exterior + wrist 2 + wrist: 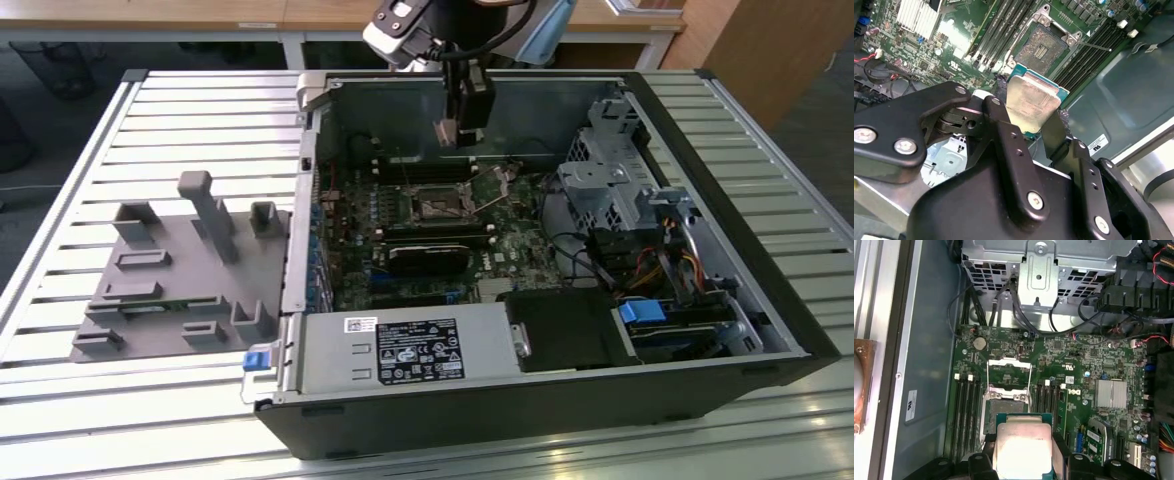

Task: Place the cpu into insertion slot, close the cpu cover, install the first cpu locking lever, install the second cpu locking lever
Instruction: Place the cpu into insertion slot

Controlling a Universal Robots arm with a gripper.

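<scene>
**Figure: chip held over the open socket.** The gripper [453,128] hangs inside the open computer case [534,410], its 2 black fingers [1004,130] drawn in to the width of the cpu [1031,107] and pressing on 2 opposite edges of it. The cpu shows in both wrist views [1021,450] with its dull silver top facing the cameras and a green rim around it, and it projects past the fingertips. It is clear of the board.

Below and slightly ahead of the fingertips lies the insertion slot [1005,412], bare, its dark contact field exposed [1043,47]. The cpu cover [1010,371] is swung open on the side of the slot farther from the gripper, and green board is visible through its window. A thin locking lever [1094,46] stands free beside the slot. Rows of memory slots [965,412] flank the slot on both sides of the gripper's line. A finned heat sink [1111,393] sits farther off to one side.

Outside the case, well apart from the gripper, a grey fixture [174,270] rests on the slatted table [80,420].
</scene>
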